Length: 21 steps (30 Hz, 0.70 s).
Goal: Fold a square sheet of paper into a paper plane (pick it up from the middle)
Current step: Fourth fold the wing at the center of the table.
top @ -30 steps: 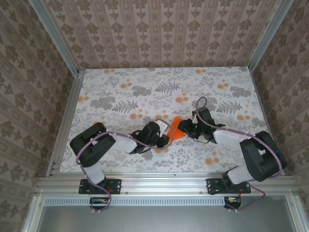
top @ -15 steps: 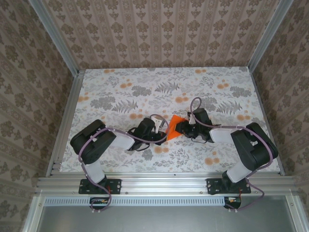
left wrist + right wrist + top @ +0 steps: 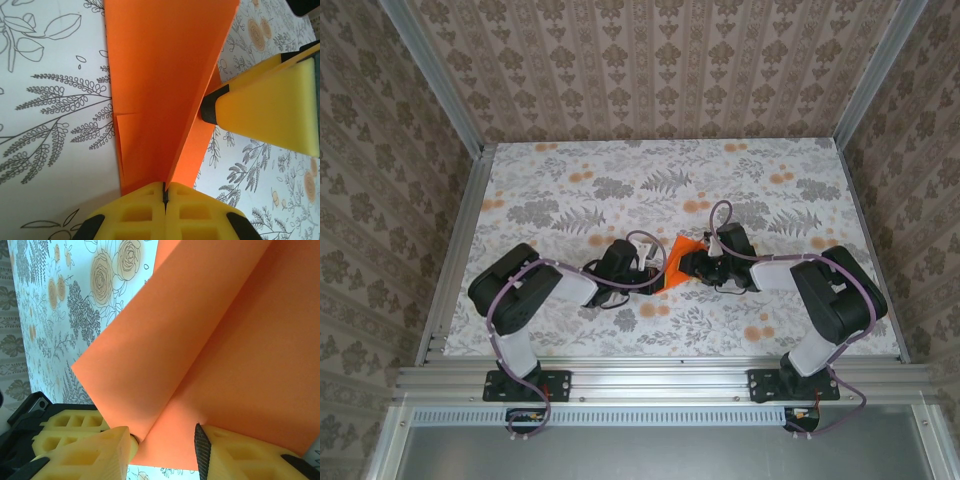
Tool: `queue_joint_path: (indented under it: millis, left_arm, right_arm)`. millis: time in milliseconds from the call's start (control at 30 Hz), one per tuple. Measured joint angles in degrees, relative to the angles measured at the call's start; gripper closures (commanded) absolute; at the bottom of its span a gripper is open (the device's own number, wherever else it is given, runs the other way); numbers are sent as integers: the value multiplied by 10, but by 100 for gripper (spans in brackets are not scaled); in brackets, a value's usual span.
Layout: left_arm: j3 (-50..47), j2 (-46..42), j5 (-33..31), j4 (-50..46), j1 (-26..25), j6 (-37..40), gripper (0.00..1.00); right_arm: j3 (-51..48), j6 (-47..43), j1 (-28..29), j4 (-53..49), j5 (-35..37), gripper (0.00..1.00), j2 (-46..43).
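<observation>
One folded square sheet of paper (image 3: pixel 160 75) sits at the centre of the table (image 3: pixel 540 180), pinched by the closed left gripper (image 3: pixel 165 189); the right gripper (image 3: pixel 162 442) jaws stand apart astride its crease.

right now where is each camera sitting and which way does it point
Top external: fixed above and behind the arms, looking down on the floral table; both arms show, left hand and right hand meeting at the orange paper.
Left wrist: on the left arm, looking along its yellow fingers, shut on the paper's fold.
Right wrist: on the right arm, looking along its own parted fingers, paper between them.
Shared: both wrist views see the paper and table print; the left wrist view also catches a right-hand finger.
</observation>
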Motion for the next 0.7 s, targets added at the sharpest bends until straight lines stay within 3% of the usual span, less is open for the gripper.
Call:
queue_joint_path:
  millis: [700]
  left_arm:
    - [30,29,58,-4,16,-36,100]
  right_arm:
    - [34,-16,0,-15,7,63,18]
